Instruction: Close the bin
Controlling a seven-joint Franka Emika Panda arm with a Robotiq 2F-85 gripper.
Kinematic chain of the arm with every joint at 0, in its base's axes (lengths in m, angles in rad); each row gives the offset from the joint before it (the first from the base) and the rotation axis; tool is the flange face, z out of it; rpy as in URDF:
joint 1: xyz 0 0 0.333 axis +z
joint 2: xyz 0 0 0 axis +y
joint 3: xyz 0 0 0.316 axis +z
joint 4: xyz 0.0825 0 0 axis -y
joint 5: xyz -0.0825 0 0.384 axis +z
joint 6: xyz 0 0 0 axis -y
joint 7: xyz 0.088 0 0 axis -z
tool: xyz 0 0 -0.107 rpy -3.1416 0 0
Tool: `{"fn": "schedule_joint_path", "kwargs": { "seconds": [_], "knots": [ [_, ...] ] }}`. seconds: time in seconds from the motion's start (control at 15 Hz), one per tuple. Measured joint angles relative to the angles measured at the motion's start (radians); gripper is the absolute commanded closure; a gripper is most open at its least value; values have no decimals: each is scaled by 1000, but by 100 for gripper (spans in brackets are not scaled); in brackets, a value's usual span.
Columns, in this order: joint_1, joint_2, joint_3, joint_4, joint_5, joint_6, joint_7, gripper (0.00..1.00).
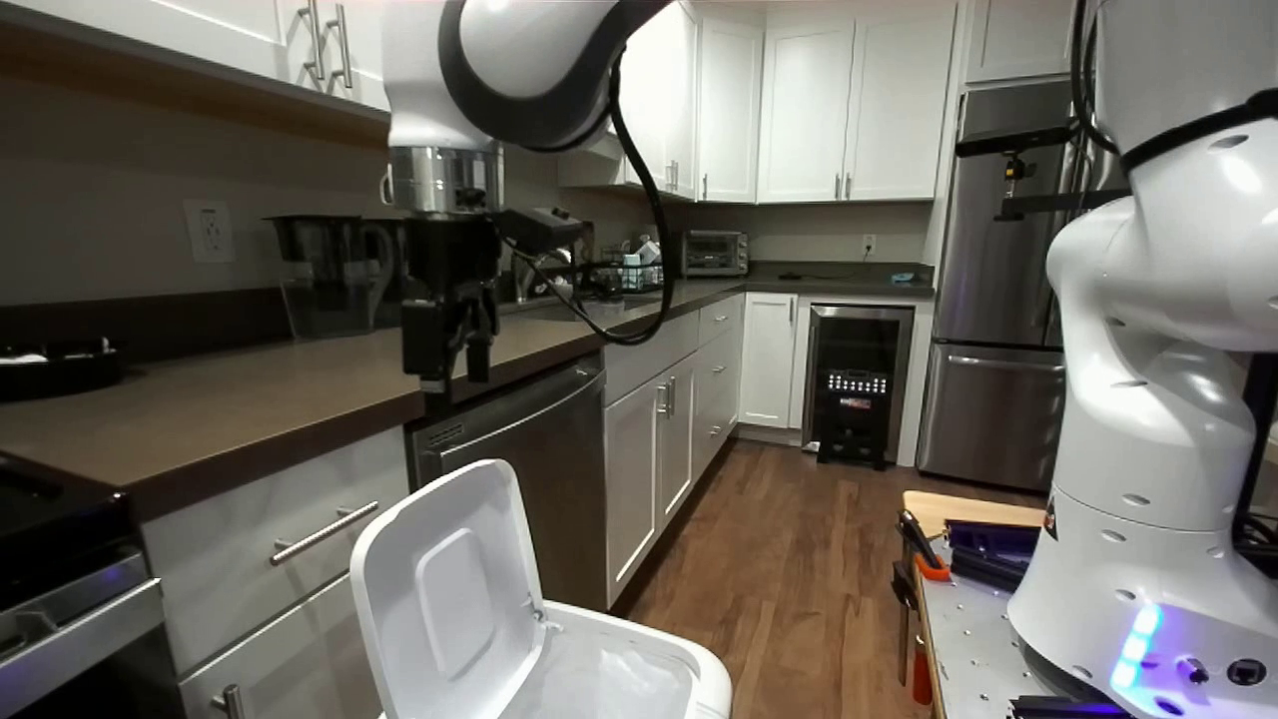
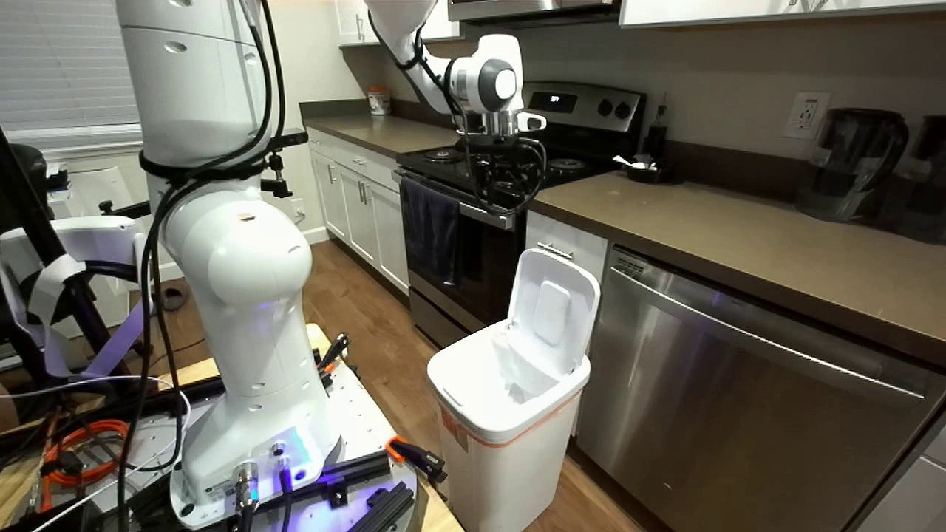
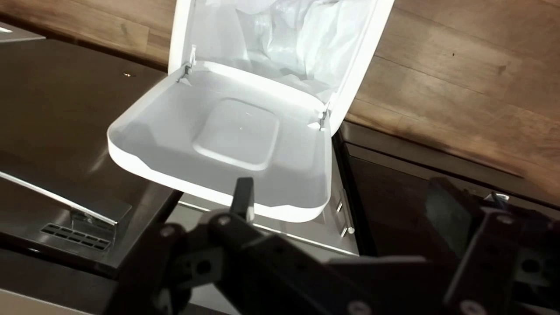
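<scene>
We see the jaws spread wide, above and apart from the raised lid (image 3: 238,131) of the bin (image 2: 510,462) on the floor (image 1: 779,539), while only an exterior view shows us the fridge (image 1: 998,409).

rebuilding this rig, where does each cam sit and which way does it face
An exterior view: higher than the bin, facing past it to far cabinets; arm, base, claw show.
An exterior view: near the base, facing the bin and stove; arm, base, claw show.
Wrist view: on the wrist, facing down at the open bin; claw fingers show.
All three share bin and dishwasher; both exterior views share arm, base, claw.
</scene>
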Motion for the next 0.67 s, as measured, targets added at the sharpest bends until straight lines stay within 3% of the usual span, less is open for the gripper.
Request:
{"fn": "schedule_joint_path", "kwargs": {
  "seconds": [0.67],
  "knots": [
    [2, 29, -24, 14, -58, 47, 25, 0]
  ]
}}
